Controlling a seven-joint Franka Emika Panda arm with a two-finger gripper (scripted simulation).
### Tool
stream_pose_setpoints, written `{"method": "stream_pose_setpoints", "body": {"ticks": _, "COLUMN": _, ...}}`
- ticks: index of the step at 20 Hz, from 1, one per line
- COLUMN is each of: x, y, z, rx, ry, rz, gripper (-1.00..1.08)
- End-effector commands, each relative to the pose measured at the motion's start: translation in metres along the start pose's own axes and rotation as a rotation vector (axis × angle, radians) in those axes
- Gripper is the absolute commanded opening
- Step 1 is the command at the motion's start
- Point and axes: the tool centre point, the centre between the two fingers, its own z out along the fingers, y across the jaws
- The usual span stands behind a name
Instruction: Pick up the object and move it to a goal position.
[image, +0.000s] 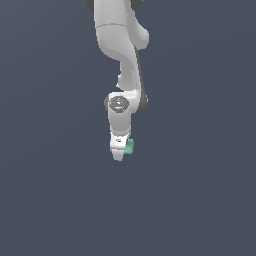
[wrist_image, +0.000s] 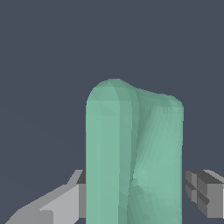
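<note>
The object (wrist_image: 133, 153), a mint-green blocky lump with rounded edges, fills the middle of the wrist view and stands between the two grey fingers. One finger (wrist_image: 65, 201) lies against its side. The other finger (wrist_image: 205, 192) shows a thin dark gap to it. In the exterior view my white gripper (image: 118, 155) points downward, and the object (image: 129, 146) shows as a small green patch at its side, on the exterior view's right. The gripper is open around the object. I cannot tell whether the object rests on the ground.
The white arm (image: 122, 45) comes down from the top of the exterior view. Around it is only a uniform dark grey-blue ground (image: 200, 200), with no other objects, edges or goal marker in sight.
</note>
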Motion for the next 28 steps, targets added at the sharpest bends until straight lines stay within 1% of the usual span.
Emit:
{"method": "stream_pose_setpoints", "body": {"ticks": 1, "x": 0.0, "y": -0.004, "z": 0.005, "rx": 0.01, "ry": 0.0, "rz": 0.001, "gripper": -1.0}}
{"method": "stream_pose_setpoints", "body": {"ticks": 6, "x": 0.0, "y": -0.004, "z": 0.005, "rx": 0.01, "ry": 0.0, "rz": 0.001, "gripper": -1.0}}
{"method": "stream_pose_setpoints", "body": {"ticks": 7, "x": 0.0, "y": 0.0, "z": 0.0, "rx": -0.001, "ry": 0.0, "rz": 0.0, "gripper": -1.0}}
{"method": "stream_pose_setpoints", "body": {"ticks": 11, "x": -0.001, "y": 0.003, "z": -0.004, "rx": -0.001, "ry": 0.0, "rz": 0.0, "gripper": -1.0}}
{"method": "stream_pose_setpoints", "body": {"ticks": 16, "x": -0.004, "y": 0.012, "z": -0.018, "rx": 0.0, "ry": 0.001, "rz": 0.0, "gripper": -1.0}}
{"method": "stream_pose_setpoints", "body": {"ticks": 21, "x": -0.009, "y": 0.028, "z": -0.045, "rx": 0.001, "ry": 0.002, "rz": -0.001, "gripper": -1.0}}
{"method": "stream_pose_setpoints", "body": {"ticks": 28, "x": -0.019, "y": 0.061, "z": -0.096, "rx": 0.004, "ry": 0.004, "rz": -0.001, "gripper": -1.0}}
